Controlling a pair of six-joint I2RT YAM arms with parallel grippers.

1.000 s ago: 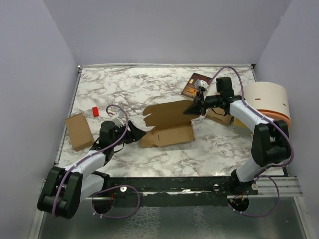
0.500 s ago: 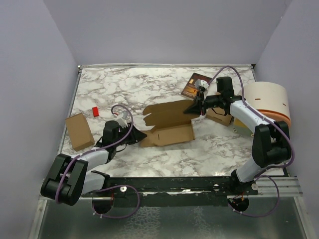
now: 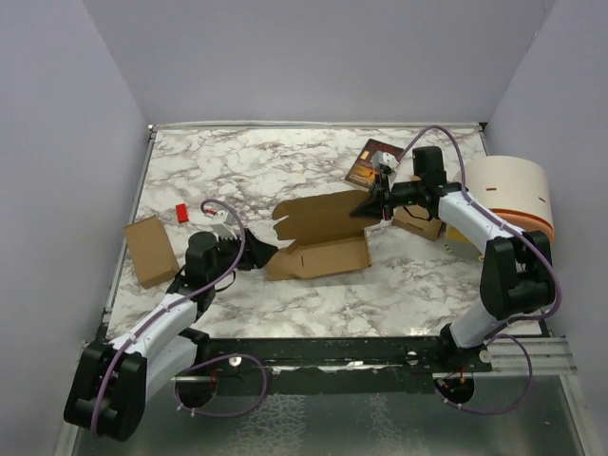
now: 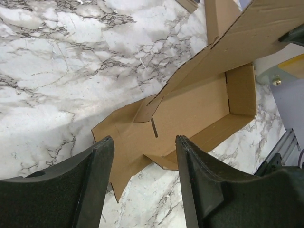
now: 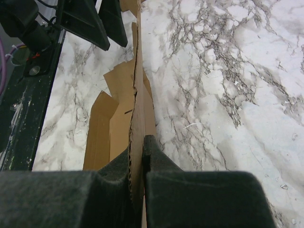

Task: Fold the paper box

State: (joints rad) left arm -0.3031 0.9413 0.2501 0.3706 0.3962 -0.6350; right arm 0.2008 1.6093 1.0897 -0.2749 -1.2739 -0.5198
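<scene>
The paper box (image 3: pixel 318 242) is tan cardboard, half set up in the middle of the marble table, with its tray part (image 4: pixel 199 102) open and several flaps spread out. My left gripper (image 3: pixel 251 254) is at the box's left end and is open. Its fingertips (image 4: pixel 107 142) straddle the pointed end flap without touching it, as the left wrist view (image 4: pixel 145 140) shows. My right gripper (image 3: pixel 371 206) is shut on the raised rear panel (image 5: pixel 137 85), which runs edge-on out from between its pads (image 5: pixel 151 145).
A small closed cardboard box (image 3: pixel 150 250) lies at the left edge, with a red block (image 3: pixel 181 212) beside it. A dark printed booklet (image 3: pixel 372 163) and a white drum with an orange band (image 3: pixel 508 195) sit at the back right. Another cardboard piece (image 3: pixel 418 224) lies under the right arm.
The left jaws narrowed and then opened again. The left arm's elbow swung further out, and its gripper rose slightly. The box and the right gripper have not moved.
</scene>
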